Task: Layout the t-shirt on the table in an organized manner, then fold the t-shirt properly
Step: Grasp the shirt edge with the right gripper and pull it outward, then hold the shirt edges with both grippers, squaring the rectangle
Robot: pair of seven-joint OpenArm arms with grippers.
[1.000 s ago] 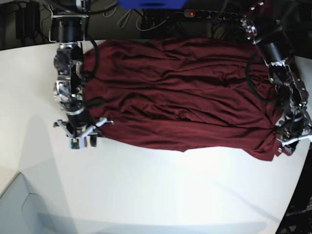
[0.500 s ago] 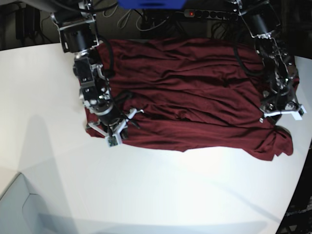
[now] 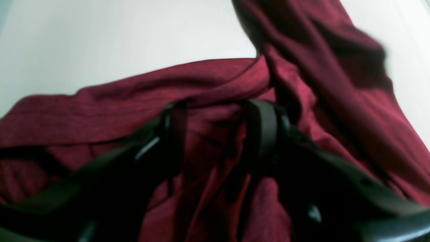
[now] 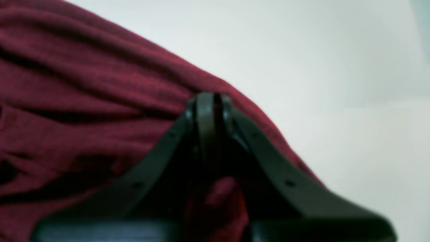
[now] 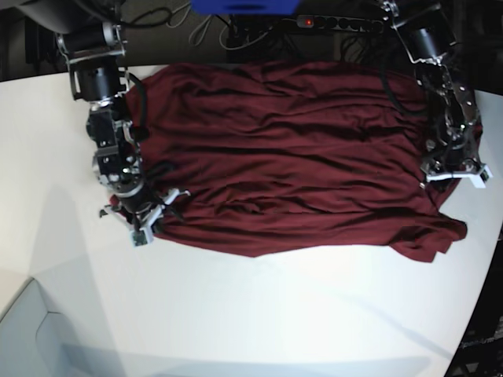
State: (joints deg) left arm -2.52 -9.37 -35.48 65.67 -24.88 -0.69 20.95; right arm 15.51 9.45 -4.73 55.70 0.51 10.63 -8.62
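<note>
T-shirt [image 5: 291,157] lies spread across the far half of the table [image 5: 236,314], long axis running side to side in the base view, heavily wrinkled in long horizontal folds. Near hem sags unevenly; one corner bunches into a lump near the table's curved edge on the base view's right.

My right gripper [image 5: 145,222] is at the shirt's edge on the base view's left, low on the fabric. In the right wrist view, the fingertips [image 4: 205,111] are pressed together with barely a gap, right at the maroon hem line. A bit of cloth shows between the finger bases, so I read it as pinched onto the shirt's edge. White table is just past the tips.

My left gripper [image 5: 454,169] sits over the opposite end of the shirt, on the base view's right. In the left wrist view, its fingers [image 3: 265,131] stand partly apart, with folds of fabric bunched up between and around them. They don't actually clamp the cloth, just sit in it.
</note>
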